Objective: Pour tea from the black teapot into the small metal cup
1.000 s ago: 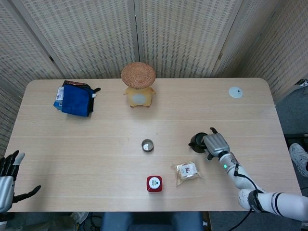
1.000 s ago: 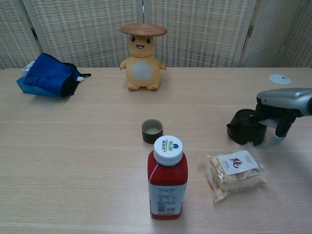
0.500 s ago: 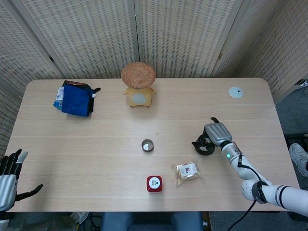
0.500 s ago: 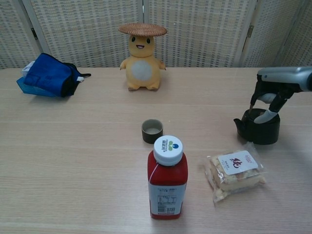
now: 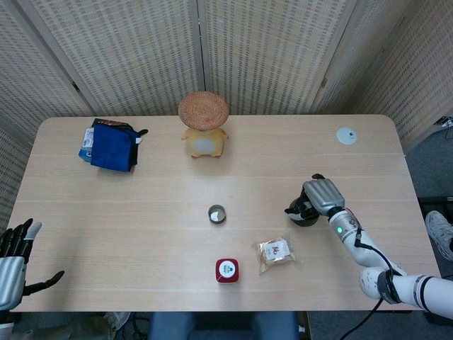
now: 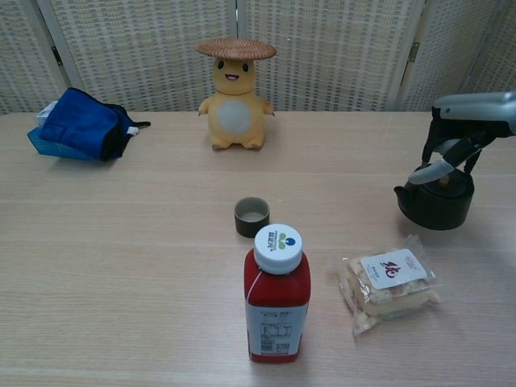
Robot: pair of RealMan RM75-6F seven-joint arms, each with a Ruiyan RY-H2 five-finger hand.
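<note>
Pale wooden table (image 5: pixel 141 212) carries the small round metal cup (image 5: pixel 217 213) at its centre, and toward three o'clock from it the squat black teapot (image 6: pixel 435 205) hangs tilted just off the table from the right hand (image 5: pixel 320 197), fingers curled around its top handle, while the left hand (image 5: pixel 13 255) hangs spread, holding nothing

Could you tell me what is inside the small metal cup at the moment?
The small metal cup shows a pale interior; whether that is liquid or bare metal cannot be told.
</note>
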